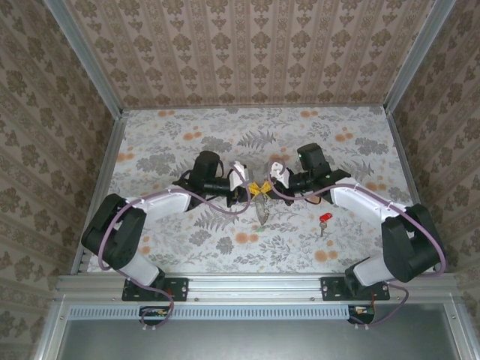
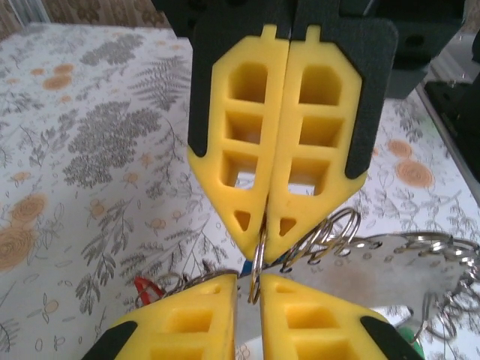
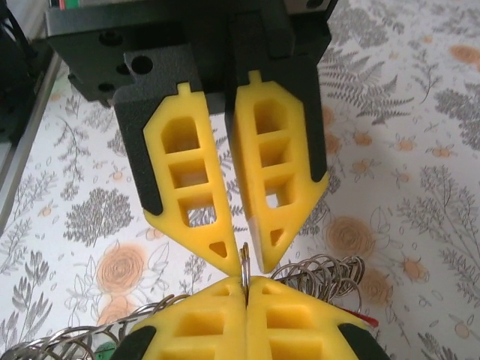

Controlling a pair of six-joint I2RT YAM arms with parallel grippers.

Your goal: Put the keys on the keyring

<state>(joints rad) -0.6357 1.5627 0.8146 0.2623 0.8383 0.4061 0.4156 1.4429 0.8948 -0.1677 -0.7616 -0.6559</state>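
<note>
The keyring (image 1: 262, 210), a silvery chain of small split rings, hangs between both grippers at the table's middle. My right gripper (image 1: 268, 185) is shut on one thin ring of the keyring (image 3: 322, 276); in its own view the right gripper (image 3: 246, 289) pinches that ring edge-on. My left gripper (image 1: 254, 187) faces it tip to tip. Its yellow fingers (image 2: 195, 307) stand slightly apart, and the same ring runs down into the gap of the left gripper (image 2: 250, 283). One red-headed key (image 1: 324, 220) lies alone on the table. Another red key head (image 2: 146, 289) hangs among the rings.
The floral tabletop (image 1: 187, 142) stretches behind and to both sides of the arms, walled by patterned panels. A metal rail (image 1: 255, 283) borders the near edge. A shiny flat metal piece (image 2: 420, 274) hangs with the rings on the right of the left wrist view.
</note>
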